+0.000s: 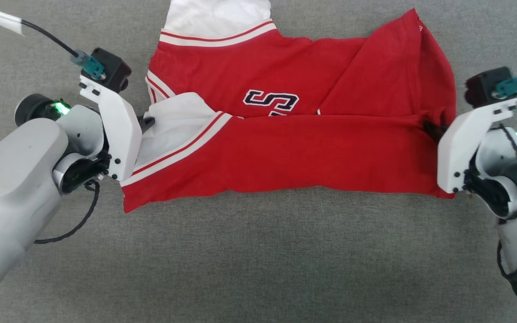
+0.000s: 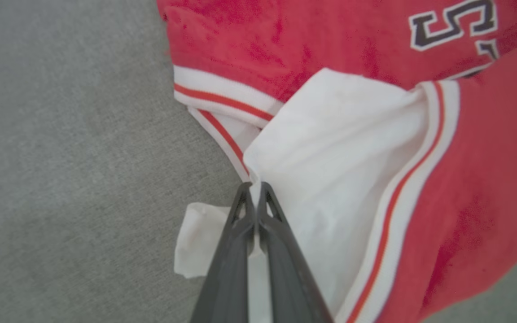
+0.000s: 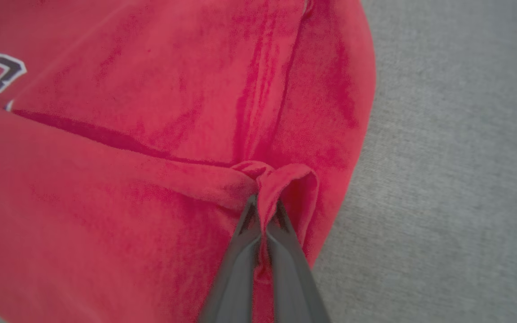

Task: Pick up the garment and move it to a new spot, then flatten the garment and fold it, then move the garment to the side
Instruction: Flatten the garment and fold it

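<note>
Near surface: bare grey woven surface [image 1: 258,269] lies between the robot and the shirt.
Garment position: the garment [image 1: 285,152] lies across the middle of that surface, stretched left to right between the two arms. Its near half is doubled over the far half, so the near edge is a rounded fold.
Left gripper: the left gripper [image 2: 254,186] has its fingers pressed together on the near white sleeve [image 2: 330,148], with a thin layer of white cloth nipped between them and a small flap hanging beside them.
Right gripper: the right gripper [image 3: 263,202] is closed on a bunched pleat of red cloth at the garment's right edge, by the top of the folded flap.
Lettering: dark letters with white outlines [image 1: 271,102] sit just beyond the flap's edge and are partly covered by it.
Far sleeve: the other white sleeve [image 1: 218,15] runs off the top of the head view, striped at its seam.
Step, as judged: a lengthwise fold is in hand and the flap looks nearly laid.
Handling: the shirt looks light, limp and unbreakable. It will probably sag and wrinkle between the two grips, so both ends should travel together under mild tension.
Where to hold: the edges and corners, best at the sleeve seam and the hem, where doubled cloth gives the thin fingers more to bite.
</note>
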Controlling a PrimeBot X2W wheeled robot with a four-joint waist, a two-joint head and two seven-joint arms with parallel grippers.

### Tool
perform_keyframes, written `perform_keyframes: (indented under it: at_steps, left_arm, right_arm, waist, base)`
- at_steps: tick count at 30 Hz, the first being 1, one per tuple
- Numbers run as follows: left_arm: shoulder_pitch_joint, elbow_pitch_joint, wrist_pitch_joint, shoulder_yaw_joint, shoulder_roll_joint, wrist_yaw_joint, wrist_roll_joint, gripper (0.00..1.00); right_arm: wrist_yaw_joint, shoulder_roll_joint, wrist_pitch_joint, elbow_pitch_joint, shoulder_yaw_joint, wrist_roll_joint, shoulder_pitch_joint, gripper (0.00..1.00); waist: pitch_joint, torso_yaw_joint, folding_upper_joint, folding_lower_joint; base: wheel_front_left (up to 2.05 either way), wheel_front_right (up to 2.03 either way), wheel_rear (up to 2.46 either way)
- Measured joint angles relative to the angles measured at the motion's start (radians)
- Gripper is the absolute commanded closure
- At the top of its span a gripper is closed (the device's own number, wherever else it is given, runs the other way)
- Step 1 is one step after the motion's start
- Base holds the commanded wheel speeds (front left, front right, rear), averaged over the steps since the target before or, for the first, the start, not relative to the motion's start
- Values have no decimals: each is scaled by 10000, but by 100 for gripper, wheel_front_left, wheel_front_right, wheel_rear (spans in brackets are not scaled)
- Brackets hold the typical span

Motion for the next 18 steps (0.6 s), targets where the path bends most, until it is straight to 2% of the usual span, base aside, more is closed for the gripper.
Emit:
perform_keyframes:
  at_steps: [3,4,5,6,7,8,9,13,18]
  left_arm:
    - [-53,702,276,-107,-309,-15,-399,100]
    - [-102,907,341,-125,-387,-42,-491,90]
    - [-157,1068,387,-125,-449,-46,-575,74]
    - [-192,1239,420,-111,-518,-48,-669,50]
    - [-218,1350,497,-125,-564,-48,-790,10]
    - [-248,1421,573,-117,-577,-54,-940,0]
    - [-307,1476,602,-123,-575,-61,-1005,0]
    - [-570,1371,483,-105,-376,-59,-1045,0]
    - [-577,851,499,-88,153,-38,-1116,0]
  right_arm:
    - [0,-50,-61,472,435,178,-314,100]
    - [0,-92,-61,629,523,222,-446,97]
    - [0,-98,-61,777,525,290,-543,80]
    - [0,-102,-63,894,577,314,-625,62]
    - [0,-117,-65,965,654,362,-694,45]
    - [0,-130,-82,1018,692,387,-745,4]
    - [0,-138,-88,1076,685,426,-785,0]
    - [0,-249,-376,1003,468,458,-807,0]
    - [0,-165,-1070,276,-230,349,-489,0]
  waist:
    - [53,-45,0,1]
    - [62,-54,0,0]
    - [67,-61,0,0]
    - [65,-67,0,1]
    - [58,-72,0,0]
    - [45,-76,0,0]
    - [28,-79,0,0]
    - [-71,-52,0,0]
    - [-265,13,0,0]
  base:
    - [0,0,0]
    - [0,0,0]
    - [0,0,0]
    - [0,0,0]
    - [0,0,0]
    - [0,0,0]
    - [0,0,0]
    - [0,0,0]
    - [0,0,0]
